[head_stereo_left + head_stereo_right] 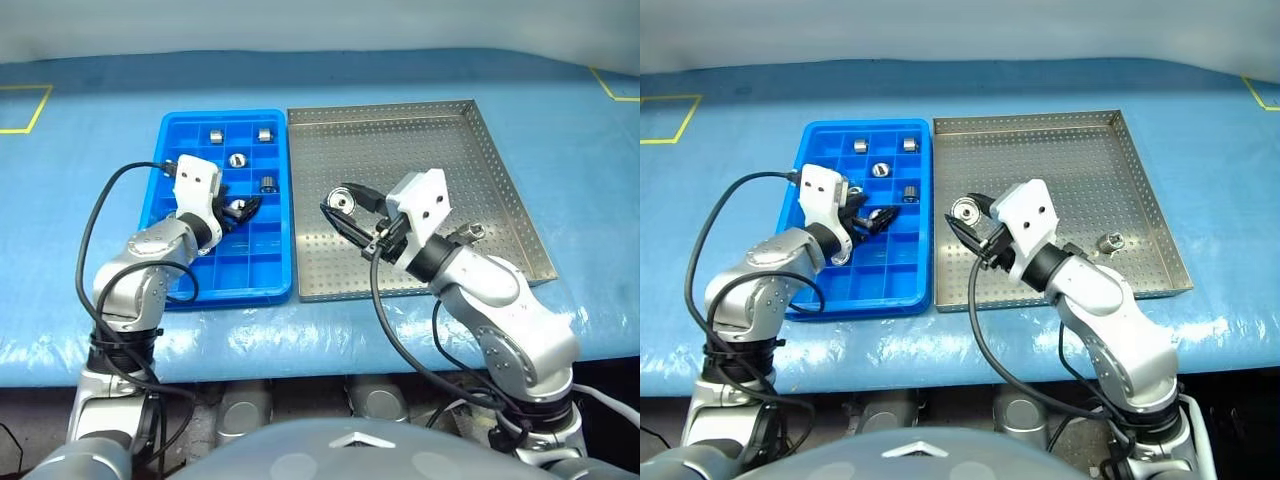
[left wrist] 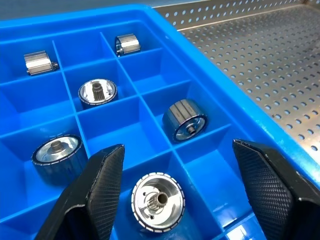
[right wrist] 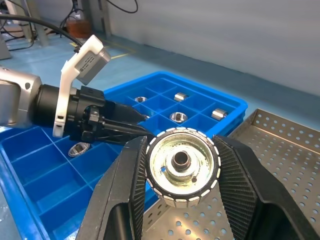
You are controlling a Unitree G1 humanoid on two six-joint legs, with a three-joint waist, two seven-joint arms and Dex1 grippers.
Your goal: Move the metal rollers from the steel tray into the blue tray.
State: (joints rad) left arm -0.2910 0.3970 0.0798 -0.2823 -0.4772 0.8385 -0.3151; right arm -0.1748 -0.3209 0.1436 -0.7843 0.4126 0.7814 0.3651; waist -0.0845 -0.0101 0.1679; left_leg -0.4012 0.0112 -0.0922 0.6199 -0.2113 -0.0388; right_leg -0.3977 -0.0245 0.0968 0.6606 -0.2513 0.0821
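Right tool (image 3: pixel 182 172) clamps a roller (image 3: pixel 181 166) above the steel tray (image 1: pixel 500 180); left tool (image 2: pixel 180 190) gapes empty over the blue tray (image 1: pixel 170 140).

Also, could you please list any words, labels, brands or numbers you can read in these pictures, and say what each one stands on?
None: no readable word, number or brand appears.
Yellow tape lines on the blue table cover are plain markings, not letters.
The blue tray, steel tray, metal rollers and both grippers carry no lettering.
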